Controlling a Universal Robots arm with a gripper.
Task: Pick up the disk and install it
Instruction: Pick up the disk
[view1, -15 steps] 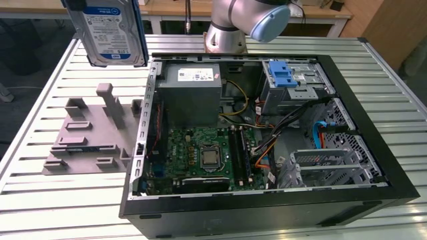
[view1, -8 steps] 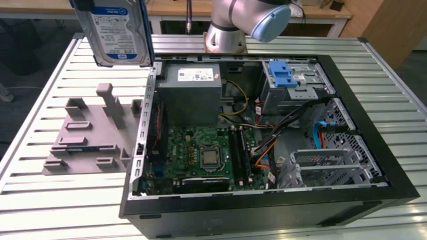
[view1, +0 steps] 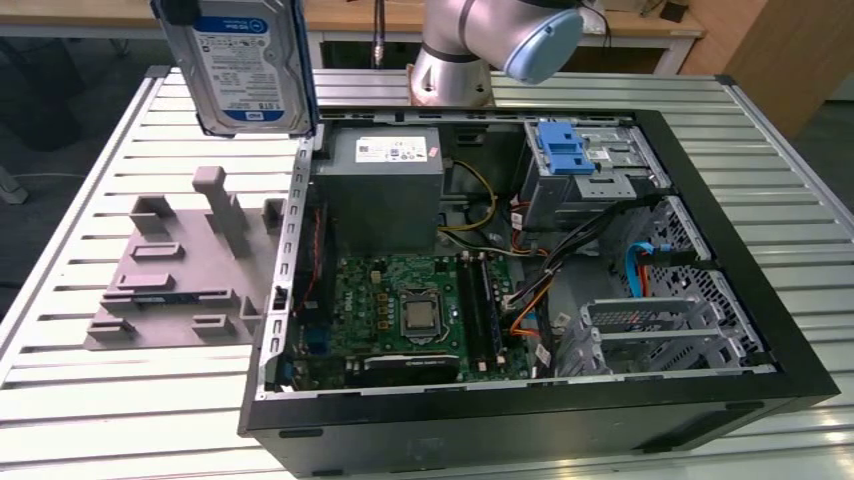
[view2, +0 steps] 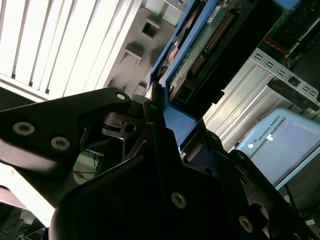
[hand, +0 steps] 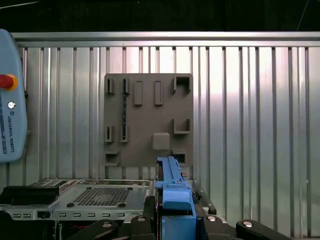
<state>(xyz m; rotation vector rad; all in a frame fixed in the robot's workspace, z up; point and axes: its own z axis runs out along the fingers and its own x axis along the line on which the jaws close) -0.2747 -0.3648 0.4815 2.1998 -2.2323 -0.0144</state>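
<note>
While the wide slatted desk (view1: 107, 400) takes up most of the exterior view, a big black computer case (view1: 534, 410) lies open on top of it. You can see the green board (view1: 400, 310) and the wires inside. The silver robot arm (view1: 481, 40) stands behind the case. A flat grey plate (view1: 160, 270) with little posts and slots lies on the desk, beside the case on the exterior view's left. A grey metal box (view1: 384, 185) with a white sticker sits at the far side of the case. A blue plastic clip (view1: 567, 150) rests on a metal cage to the exterior view's right of that box.

The disk (view1: 247, 65) is up in the air. It hangs upright by the far corner of the case on the exterior view's left. Its white-and-blue label faces the camera, and a blue frame runs around its edges.

In both wrist views the black jaws are closed tight on that blue frame, one on each side of it. The disk sticks out from between them. In the second wrist view the disk (view2: 210, 45) shows its green underside and a row of pins. In the first wrist view the thin blue edge of the disk (hand: 172, 192) sits over the grey plate (hand: 145, 120) down on the desk.
</note>
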